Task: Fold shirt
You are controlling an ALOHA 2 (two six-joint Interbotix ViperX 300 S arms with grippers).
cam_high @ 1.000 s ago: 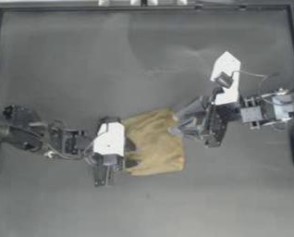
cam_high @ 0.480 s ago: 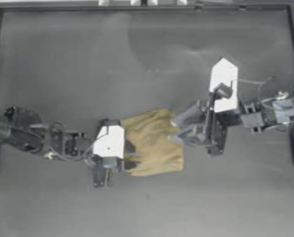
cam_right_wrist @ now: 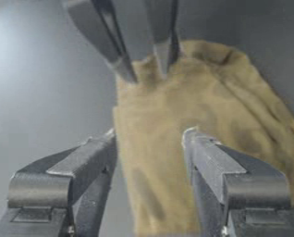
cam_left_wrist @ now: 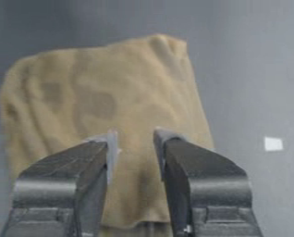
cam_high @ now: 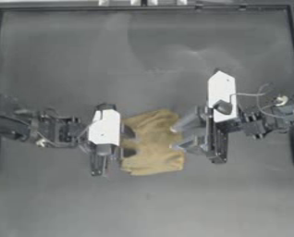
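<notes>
Shirt (cam_high: 150, 142) lies as a compact folded bundle at table (cam_high: 143, 60) centre, between both arms. Right gripper (cam_high: 181, 134) has shifted slightly since a second ago, now at the bundle's right edge; jaws parted, straddling cloth, nothing pinched. Left gripper (cam_high: 128, 142) has shifted slightly toward the back and left, still at the left edge, jaws narrowly apart over fabric, no grip evident. Judgement: folding looks nearly finished; arms appear to be releasing or tidying.

Both dark-grey arms carry white wrist blocks, thin cables, and a dark two-jawed pincer each.
</notes>
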